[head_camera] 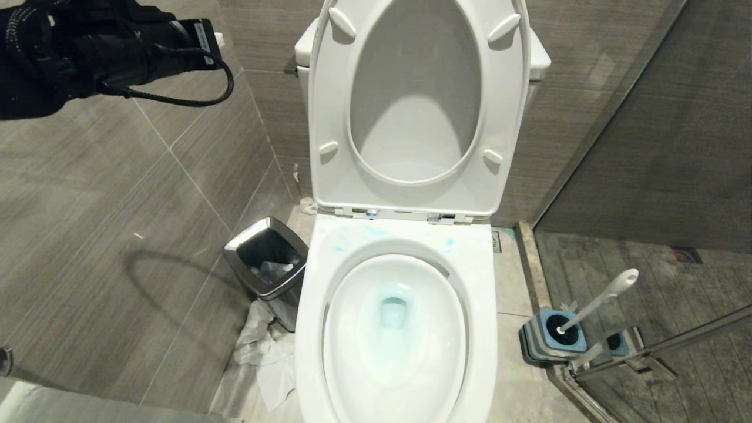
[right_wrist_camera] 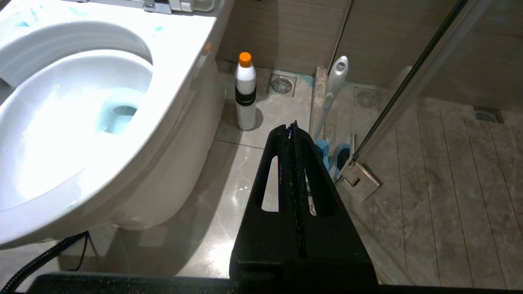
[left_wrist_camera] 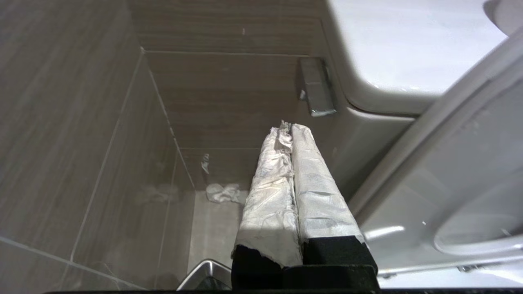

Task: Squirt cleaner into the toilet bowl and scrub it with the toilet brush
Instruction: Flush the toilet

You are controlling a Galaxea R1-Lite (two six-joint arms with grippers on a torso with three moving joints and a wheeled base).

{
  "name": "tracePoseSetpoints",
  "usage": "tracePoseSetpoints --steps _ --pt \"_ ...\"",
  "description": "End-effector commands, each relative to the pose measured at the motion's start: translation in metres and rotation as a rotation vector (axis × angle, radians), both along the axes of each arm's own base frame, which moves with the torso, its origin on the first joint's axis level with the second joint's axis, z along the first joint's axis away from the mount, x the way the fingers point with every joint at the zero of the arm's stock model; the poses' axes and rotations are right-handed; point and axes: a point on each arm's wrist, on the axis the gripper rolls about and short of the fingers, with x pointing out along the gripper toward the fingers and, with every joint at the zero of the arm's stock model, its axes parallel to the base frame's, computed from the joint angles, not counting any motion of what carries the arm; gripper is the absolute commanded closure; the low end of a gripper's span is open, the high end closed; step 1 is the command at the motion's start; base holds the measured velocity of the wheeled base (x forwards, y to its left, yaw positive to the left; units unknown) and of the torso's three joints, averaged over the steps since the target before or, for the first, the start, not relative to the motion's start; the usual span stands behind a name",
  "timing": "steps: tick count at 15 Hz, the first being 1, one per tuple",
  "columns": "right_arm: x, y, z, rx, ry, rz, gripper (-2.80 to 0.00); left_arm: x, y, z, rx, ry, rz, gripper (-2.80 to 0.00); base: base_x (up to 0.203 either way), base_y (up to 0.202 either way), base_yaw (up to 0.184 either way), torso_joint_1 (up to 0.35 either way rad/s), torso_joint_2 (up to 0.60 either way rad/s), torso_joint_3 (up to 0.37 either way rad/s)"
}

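The toilet bowl (head_camera: 470,329) stands with seat and lid raised. Cleaner tints the water in its basin pale blue (head_camera: 393,311) and leaves blue smears on the back rim (head_camera: 449,241). The toilet brush (head_camera: 596,302) leans in its blue-and-grey holder (head_camera: 543,343) on the floor right of the bowl; its white handle (right_wrist_camera: 336,81) also shows in the right wrist view. My left gripper (left_wrist_camera: 291,125), fingers wrapped in white, is shut and empty, high at the tank's left side, just short of the chrome flush lever (left_wrist_camera: 316,87). My right gripper (right_wrist_camera: 291,126) hangs shut and empty, low beside the bowl.
A white bottle with an orange cap (right_wrist_camera: 245,94) stands on the floor beside the bowl. A chrome-rimmed black bin (head_camera: 267,264) sits left of the toilet, with crumpled paper (head_camera: 264,352) by it. A glass shower door (head_camera: 646,352) closes off the right; a floor drain (right_wrist_camera: 282,85) lies behind.
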Motion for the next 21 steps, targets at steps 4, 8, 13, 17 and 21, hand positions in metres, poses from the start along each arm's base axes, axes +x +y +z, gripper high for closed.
tracePoseSetpoints --steps 4,8,13,17,21 --pt "0.002 0.000 -0.007 0.000 0.027 -0.001 0.00 0.013 -0.001 0.002 -0.034 -0.124 0.057 0.00 0.000 0.000 0.000 0.002 0.00 -0.137" --pt "0.002 0.000 -0.007 0.000 0.027 -0.001 0.00 0.015 -0.008 0.008 -0.062 -0.253 0.041 0.00 0.000 0.000 0.000 0.003 0.00 -0.195" --pt "0.002 0.000 -0.007 0.000 0.027 0.000 0.00 0.012 -0.015 0.016 -0.088 -0.361 0.022 0.00 0.000 0.000 0.000 0.005 0.00 -0.199" --pt "0.002 0.000 -0.007 0.000 0.027 -0.001 0.00 0.003 -0.021 0.027 -0.121 -0.469 -0.004 0.00 0.000 0.000 0.000 0.002 0.00 -0.188" --pt "0.002 0.000 -0.007 0.000 0.027 0.000 0.00 -0.005 -0.026 0.034 -0.159 -0.534 -0.027 0.00 0.000 0.000 0.000 0.003 0.00 -0.040"
